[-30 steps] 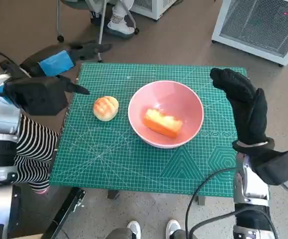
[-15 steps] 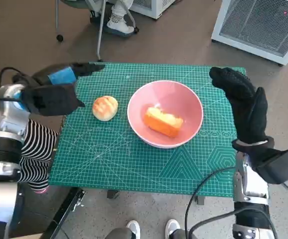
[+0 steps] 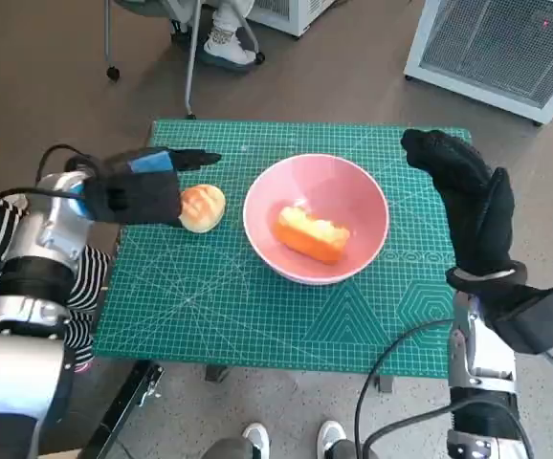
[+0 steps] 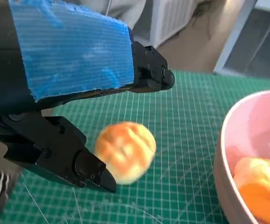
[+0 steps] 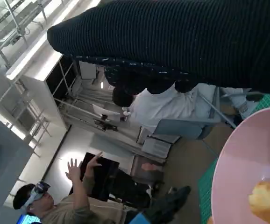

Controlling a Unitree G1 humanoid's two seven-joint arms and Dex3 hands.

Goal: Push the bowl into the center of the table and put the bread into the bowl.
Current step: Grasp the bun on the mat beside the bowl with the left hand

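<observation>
Left robot hand open, fingers beside and above bun, not gripping; right robot hand open beside bowl, holding nothing

no readable text, labels, brands or numbers, only unlabelled grid lines on the mat

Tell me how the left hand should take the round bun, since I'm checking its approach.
Grip the bun across its domed sides, coming from above and its outer side, where the left hand hovers open. It lies apart from the bowl, so fingers probably fit either side; pinch gently, as it looks soft.
</observation>
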